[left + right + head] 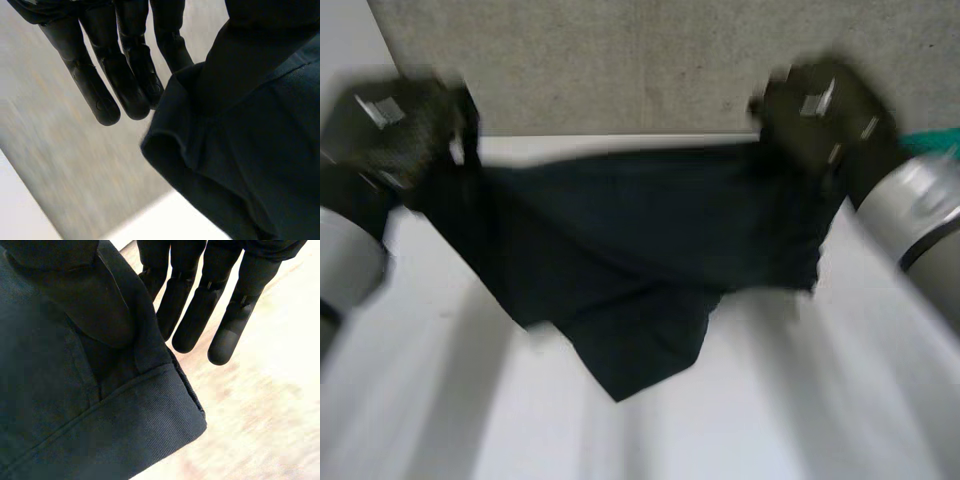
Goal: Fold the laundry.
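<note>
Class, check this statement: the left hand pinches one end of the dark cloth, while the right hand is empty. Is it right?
The right hand is not empty: its thumb pins a hemmed corner of the cloth, as the right wrist view shows. The left hand does pinch the other end.

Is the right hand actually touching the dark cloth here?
Touching. The right wrist view shows the right hand with its thumb pressed flat onto the hemmed corner of the dark cloth, no gap between them.
</note>
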You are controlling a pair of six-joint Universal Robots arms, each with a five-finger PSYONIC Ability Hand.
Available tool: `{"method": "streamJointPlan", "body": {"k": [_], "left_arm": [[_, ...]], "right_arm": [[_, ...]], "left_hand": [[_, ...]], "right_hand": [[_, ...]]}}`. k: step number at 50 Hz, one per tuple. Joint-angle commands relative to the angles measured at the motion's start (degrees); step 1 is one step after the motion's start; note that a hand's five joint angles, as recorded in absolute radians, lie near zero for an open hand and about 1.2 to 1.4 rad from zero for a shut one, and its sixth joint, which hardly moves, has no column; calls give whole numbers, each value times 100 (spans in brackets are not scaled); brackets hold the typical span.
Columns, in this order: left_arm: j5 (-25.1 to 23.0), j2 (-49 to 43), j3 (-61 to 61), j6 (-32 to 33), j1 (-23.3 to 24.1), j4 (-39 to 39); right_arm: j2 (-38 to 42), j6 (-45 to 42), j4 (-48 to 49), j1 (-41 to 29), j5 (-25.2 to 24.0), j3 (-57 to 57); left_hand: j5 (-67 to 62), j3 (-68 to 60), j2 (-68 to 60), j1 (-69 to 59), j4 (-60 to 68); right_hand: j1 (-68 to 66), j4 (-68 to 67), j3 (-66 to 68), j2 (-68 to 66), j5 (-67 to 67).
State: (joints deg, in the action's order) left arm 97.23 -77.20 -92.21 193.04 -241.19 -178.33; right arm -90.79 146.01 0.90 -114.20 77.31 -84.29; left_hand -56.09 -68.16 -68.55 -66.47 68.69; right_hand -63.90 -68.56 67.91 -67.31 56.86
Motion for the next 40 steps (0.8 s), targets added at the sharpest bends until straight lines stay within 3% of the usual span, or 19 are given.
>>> {"method": "streamJointPlan", "body": {"k": [1, 7, 11, 18, 26, 31, 39, 40], "left_arm": [[15, 521, 1888, -170, 37, 1053], [112, 276, 3373, -188, -42, 1651], [68, 74, 3762, -171, -86, 1836], [-81, -269, 3657, -162, -227, 1722], [-486, -1753, 3455, -188, -613, 1038], [-600, -3455, 3988, -48, -876, -120], [-1004, -5568, 5843, -100, -1246, -1231], [-1039, -5726, 6046, -152, -1272, -1222]], "right_arm": [[-466, 779, -986, 459, -357, 2046], [-361, 1482, -1118, 942, -594, 3110], [-212, 1606, -1145, 856, -647, 3270], [166, 1606, -1136, 680, -577, 3015], [1492, 1510, -873, 293, -156, 2830], [2808, 1308, 292, 91, 581, 3347], [4726, 1281, 3476, -59, 829, 4210], [4911, 1281, 3574, -76, 829, 4315]], "left_hand": [[-1391, -1184, -1145, -1353, 1131], [-1391, -1184, -1145, -1353, 1131], [-1391, -1184, -1145, -1353, 1131], [-1391, -1184, -1145, -1353, 1131], [-1391, -1184, -1145, -1353, 1131], [-1391, -1184, -1145, -1353, 1131], [-1391, -1184, -1145, -1353, 1131], [-1391, -1184, -1145, -1353, 1131]], "right_hand": [[-1610, -1144, 1209, -1269, 1314], [-1610, -1144, 1209, -1269, 1314], [-1610, -1144, 1209, -1269, 1314], [-1610, -1144, 1209, -1269, 1314], [-1610, -1144, 1209, -1269, 1314], [-1610, -1144, 1209, -1269, 1314], [-1610, -1144, 1209, -1269, 1314], [507, 973, -908, 848, -803]]}}
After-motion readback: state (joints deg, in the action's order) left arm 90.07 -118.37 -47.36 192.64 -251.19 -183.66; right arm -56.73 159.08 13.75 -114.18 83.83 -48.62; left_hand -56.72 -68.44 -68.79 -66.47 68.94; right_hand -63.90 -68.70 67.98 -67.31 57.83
